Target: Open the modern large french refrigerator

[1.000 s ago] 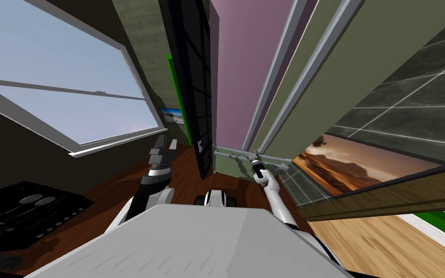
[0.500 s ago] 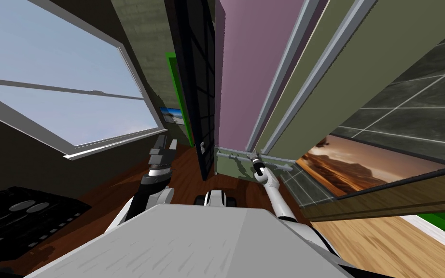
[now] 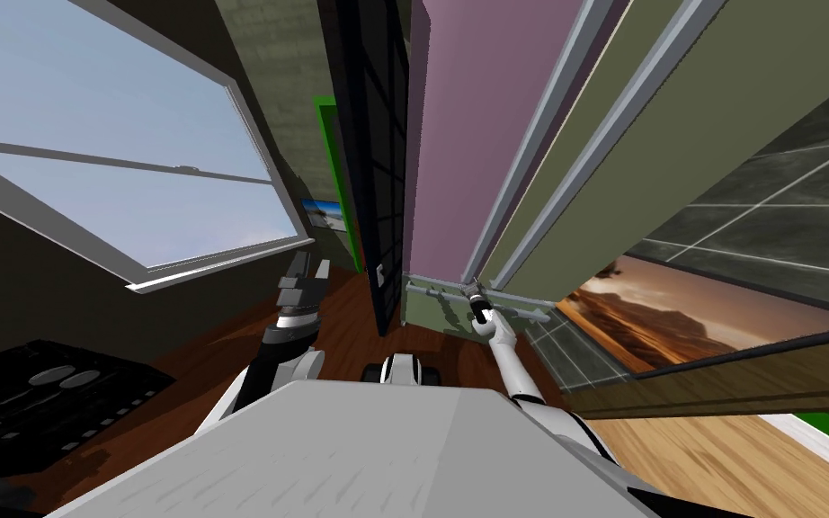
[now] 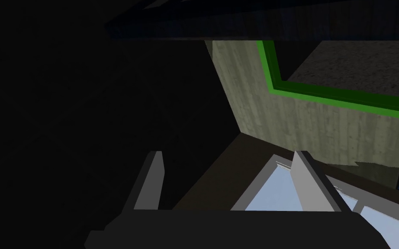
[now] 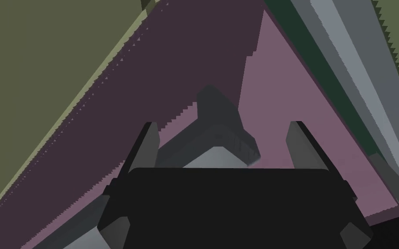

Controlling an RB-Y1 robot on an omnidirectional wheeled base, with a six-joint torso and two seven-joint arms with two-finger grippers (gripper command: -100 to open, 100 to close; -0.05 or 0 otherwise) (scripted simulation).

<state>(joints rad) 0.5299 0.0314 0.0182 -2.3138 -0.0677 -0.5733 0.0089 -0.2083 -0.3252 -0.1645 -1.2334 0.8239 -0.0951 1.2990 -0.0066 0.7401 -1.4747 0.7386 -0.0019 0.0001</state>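
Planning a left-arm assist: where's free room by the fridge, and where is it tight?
Free: brown floor between the left gripper and the dark panel. Tight: the grey handle bar, where the right gripper sits, jaws open either side of its bracket.

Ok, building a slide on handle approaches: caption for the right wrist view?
Right end effector, fingers open, straddling a grey handle against a mauve panel.

left arm [image 3: 289, 334]: dark forearm, silver band near the wrist, white cover further up. right arm [image 3: 512, 364]: slim white forearm, black wrist section. left gripper [image 4: 226, 156] and right gripper [image 5: 223, 125]: same build, matte black box body, two thin grey blade fingers [image 4: 311, 181] with slanted tips.
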